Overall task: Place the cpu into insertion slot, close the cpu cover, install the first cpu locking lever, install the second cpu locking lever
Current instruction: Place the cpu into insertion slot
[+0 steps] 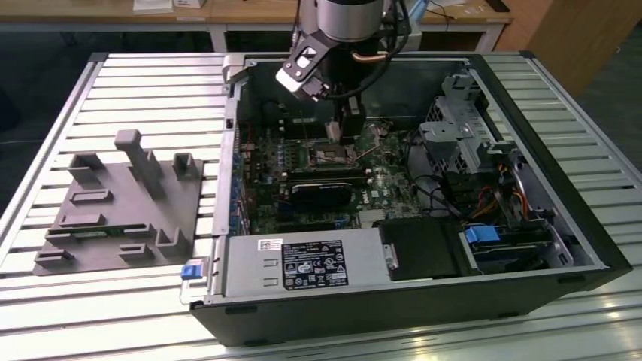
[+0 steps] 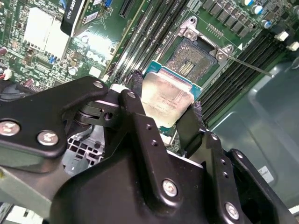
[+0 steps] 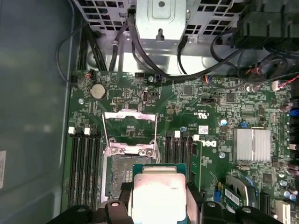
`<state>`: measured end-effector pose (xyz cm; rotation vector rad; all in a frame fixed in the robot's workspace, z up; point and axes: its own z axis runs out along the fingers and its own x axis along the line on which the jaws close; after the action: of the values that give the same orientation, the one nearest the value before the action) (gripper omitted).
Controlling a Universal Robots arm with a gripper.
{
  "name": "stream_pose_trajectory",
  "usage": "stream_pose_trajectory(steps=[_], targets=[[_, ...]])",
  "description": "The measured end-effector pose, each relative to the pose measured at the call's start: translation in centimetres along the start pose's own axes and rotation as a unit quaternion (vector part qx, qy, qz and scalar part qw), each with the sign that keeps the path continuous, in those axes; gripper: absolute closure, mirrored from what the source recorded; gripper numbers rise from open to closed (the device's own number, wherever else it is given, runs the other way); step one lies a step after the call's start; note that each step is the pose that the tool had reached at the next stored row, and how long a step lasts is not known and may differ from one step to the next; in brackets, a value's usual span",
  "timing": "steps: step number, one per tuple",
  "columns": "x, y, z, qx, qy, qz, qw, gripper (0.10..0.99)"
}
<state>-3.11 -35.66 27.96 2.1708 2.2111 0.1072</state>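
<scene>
My gripper [image 2: 164, 101] is shut on the cpu [image 2: 166, 93], a flat silvery-beige square on a green-edged base, with one black finger on each of two opposite sides. In both wrist views the cpu [image 3: 158, 189] hangs just above the green board, partly over one edge of the insertion slot [image 3: 119, 175], whose dark square bed lies bare. The cpu cover [image 3: 129, 115], a thin silver frame, stands flipped open on the far side of the slot. A thin metal lever rod [image 2: 252, 68] sticks out beside the insertion slot [image 2: 191, 59]. In the exterior view the gripper [image 1: 346, 128] reaches down into the open computer case above the insertion slot [image 1: 331, 154].
Black memory slots [image 3: 84, 163] flank the socket on both sides. A silver finned heatsink [image 3: 252, 144] sits nearby, and a drive cage with black cables [image 3: 161, 18] lies beyond the board. In the exterior view, the power supply [image 1: 301, 263] fills the case's near side and a grey fixture [image 1: 120, 203] lies on the exterior view's left.
</scene>
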Motion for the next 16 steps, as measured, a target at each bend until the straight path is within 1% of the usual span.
stream_pose_trajectory(steps=[7,16], targets=[[0.09,-0.10,1.11,0.0014,0.0009,-0.012,0.9999,0.545],[0.22,-0.24,2.50,0.0016,0.0007,-0.008,1.0000,0.545]])
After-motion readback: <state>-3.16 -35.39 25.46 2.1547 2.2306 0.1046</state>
